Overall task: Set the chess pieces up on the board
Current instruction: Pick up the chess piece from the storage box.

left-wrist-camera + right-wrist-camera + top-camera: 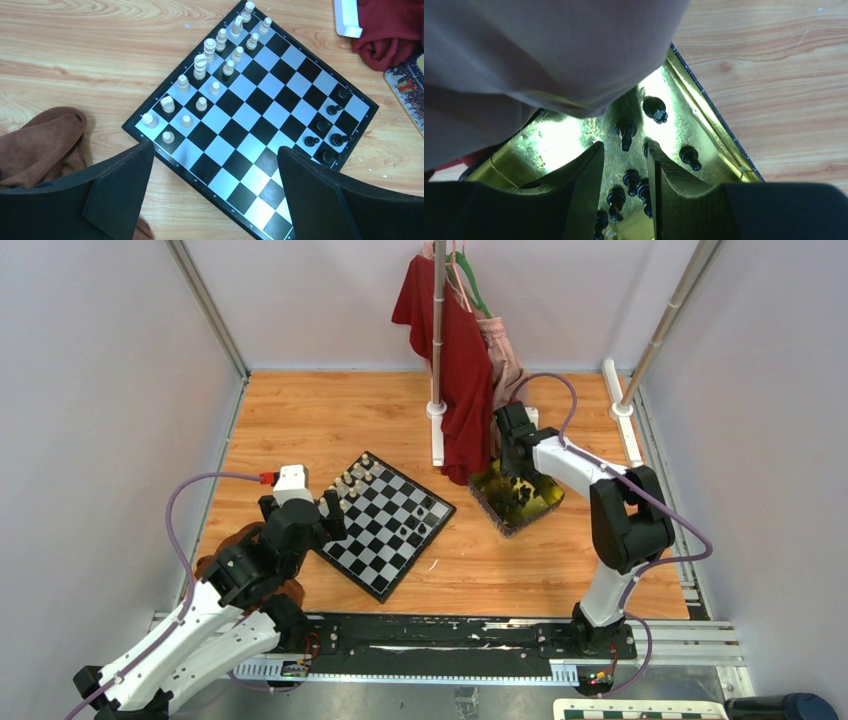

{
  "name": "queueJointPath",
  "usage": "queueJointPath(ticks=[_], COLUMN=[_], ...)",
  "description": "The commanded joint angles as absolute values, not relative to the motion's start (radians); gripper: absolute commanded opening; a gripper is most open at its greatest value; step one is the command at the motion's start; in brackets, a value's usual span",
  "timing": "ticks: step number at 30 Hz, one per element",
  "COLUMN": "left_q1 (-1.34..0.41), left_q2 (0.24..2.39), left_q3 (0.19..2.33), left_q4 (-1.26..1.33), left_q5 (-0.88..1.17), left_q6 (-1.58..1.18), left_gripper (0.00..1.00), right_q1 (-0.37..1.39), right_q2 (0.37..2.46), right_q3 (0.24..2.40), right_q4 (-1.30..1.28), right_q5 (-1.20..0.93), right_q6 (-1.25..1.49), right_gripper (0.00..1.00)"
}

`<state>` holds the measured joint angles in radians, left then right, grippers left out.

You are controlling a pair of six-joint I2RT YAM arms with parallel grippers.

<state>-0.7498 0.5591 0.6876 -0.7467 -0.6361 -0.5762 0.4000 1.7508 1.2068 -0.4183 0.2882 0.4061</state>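
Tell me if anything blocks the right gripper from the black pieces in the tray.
Nothing visible does: the right gripper hangs low over the black pieces in the gold tray. A hanging pale garment covers only the tray's far side.

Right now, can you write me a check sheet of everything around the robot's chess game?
Surface: wooden table, with the board lying cornerwise on it.
Job's things: cream pieces in two full rows along one edge; a few black pieces at the opposite edge; other black pieces lie in the gold tray.
Clutter: brown cloth beside the board; red garment and pink garment hang on a rack.
Tools: left tool open above the board; right tool closing over the tray.
Cables: purple cables loop off both arms.
Surroundings: pale walls, metal poles.
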Motion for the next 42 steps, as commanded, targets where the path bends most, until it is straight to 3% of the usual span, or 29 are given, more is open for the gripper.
queueJointPath(ticks=[1,18,29,36,42], left_q1=[-0.761,-0.761,-0.761,-0.761,-0.761], left_q2=[0.571,0.594,0.593,0.58,0.573], left_q3=[0.68,0.682,0.683,0.681,0.682], left_q4=[-0.749,-0.748,-0.749,-0.75,-0.75], left_q5=[-0.651,-0.648,-0.646,-0.65,-0.649], left_q6=[-0.58,-0.575,-0.576,-0.578,-0.578], left_gripper=[1.0,1.0,1.0,1.0,1.0], right_q1=[0.379,0.356,0.357,0.356,0.368], right_q2=[1.794,1.88,1.859,1.832,1.793], right_q3=[1.241,1.267,1.251,1.248,1.252], right_q4=[-0.407,-0.375,-0.37,-0.389,-0.398], right_q5=[0.289,0.291,0.299,0.296,0.296], right_q6=[0.418,0.411,0.398,0.384,0.365], right_gripper=[0.41,0.31,0.02,0.04,0.0])
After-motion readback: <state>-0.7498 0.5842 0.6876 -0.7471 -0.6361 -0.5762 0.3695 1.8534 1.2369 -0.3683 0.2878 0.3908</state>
